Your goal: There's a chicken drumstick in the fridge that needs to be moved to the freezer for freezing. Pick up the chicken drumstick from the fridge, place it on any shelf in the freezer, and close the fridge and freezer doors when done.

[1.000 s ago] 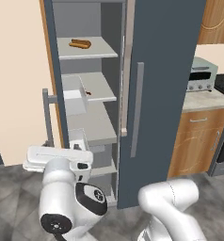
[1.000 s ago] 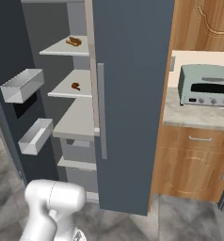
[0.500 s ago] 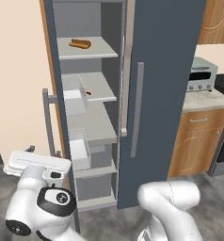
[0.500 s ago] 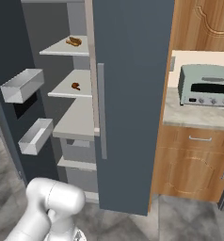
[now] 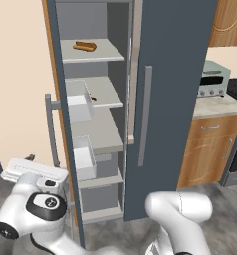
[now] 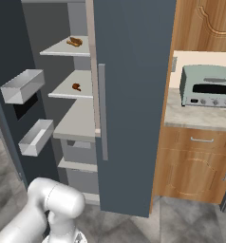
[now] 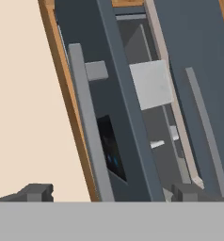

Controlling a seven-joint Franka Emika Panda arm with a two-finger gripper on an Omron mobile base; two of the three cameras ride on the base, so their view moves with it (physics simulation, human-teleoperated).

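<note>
Freezer door (black panel on its face) standing open; fridge door sitting shut. Chicken drumstick lying on the second shelf inside the open compartment, hot dog on the shelf above. Fingers sitting spread, pinching nothing, facing the door's bar handle.

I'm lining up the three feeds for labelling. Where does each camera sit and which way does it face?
Left base view: behind the arm's left, looking forward and down at the open freezer; white arm links low in the picture.
Right base view: behind its right, facing the same appliance and a toaster oven; a white arm link at lower left.
Hand view: on the hand, rolled, facing the freezer door edge-on; dark end effector tips at the bottom.
Both base views share the chicken drumstick and a hot dog.
</note>
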